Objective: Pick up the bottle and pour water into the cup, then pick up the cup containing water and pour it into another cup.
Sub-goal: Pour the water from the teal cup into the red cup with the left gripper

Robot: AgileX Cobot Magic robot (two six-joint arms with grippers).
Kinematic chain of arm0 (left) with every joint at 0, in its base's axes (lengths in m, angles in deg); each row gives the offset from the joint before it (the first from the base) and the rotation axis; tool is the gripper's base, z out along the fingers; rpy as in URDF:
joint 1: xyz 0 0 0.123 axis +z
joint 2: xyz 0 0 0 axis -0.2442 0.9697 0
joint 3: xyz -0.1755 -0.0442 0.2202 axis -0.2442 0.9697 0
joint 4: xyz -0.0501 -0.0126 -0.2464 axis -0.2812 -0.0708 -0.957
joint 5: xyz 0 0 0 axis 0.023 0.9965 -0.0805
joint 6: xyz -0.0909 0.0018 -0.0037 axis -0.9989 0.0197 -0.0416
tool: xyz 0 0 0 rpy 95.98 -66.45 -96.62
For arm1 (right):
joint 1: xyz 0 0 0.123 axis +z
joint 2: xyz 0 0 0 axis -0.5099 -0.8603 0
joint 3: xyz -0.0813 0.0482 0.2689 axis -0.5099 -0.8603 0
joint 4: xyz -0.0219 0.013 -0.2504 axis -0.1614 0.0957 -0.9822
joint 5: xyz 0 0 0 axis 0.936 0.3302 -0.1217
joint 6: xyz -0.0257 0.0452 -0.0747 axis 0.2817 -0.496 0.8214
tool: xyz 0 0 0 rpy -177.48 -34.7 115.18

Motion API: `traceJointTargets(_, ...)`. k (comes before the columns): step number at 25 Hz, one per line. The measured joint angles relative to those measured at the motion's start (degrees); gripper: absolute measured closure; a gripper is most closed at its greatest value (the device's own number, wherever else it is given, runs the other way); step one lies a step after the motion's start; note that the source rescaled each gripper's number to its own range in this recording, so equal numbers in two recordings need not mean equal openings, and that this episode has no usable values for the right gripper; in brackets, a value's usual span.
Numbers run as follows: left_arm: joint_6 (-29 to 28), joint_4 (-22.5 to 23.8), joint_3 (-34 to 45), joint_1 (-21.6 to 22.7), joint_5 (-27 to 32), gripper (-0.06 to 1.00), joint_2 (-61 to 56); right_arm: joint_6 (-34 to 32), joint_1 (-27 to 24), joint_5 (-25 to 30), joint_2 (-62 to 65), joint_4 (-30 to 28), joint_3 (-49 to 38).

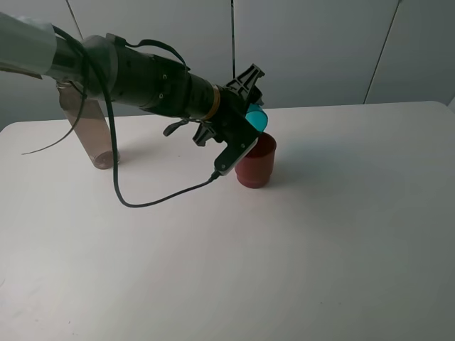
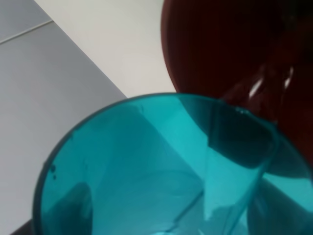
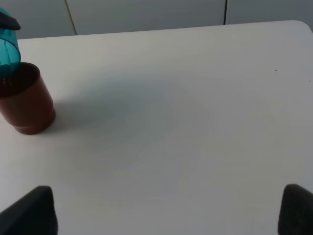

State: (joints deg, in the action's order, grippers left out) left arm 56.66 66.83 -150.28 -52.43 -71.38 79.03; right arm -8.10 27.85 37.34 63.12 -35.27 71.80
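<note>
teal cup point(image 1: 257, 117) tipped over upright red cup point(image 1: 256, 162), bottle point(image 1: 87, 128) apart

Another cup point(image 1: 255, 167) stands mid-table point(image 1: 320, 249). Cup point(image 1: 257, 118) tilted just above its rim, held in left tool point(image 1: 245, 121). Bottle point(image 1: 91, 131) stands well apart at far left, behind left arm.

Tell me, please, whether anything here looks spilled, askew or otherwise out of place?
Nothing looks spilled. The teal cup is tipped over the red cup in the left gripper, which fits a pour; water runs into the red cup. The bottle stands upright, far from the cups. The table shows no puddle.
</note>
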Motion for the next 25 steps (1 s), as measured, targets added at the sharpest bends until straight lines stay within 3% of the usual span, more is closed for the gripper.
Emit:
traceJointTargets(6, 0.0, 1.2, 0.0, -0.7, 3.6, 0.86, -0.1, 0.0, 0.0, 0.0, 0.0, 0.0, 0.0)
traceJointTargets(25, -0.2, 1.2, 0.0, -1.1, 3.5, 0.86, -0.3, 0.0, 0.0, 0.0, 0.0, 0.0, 0.0)
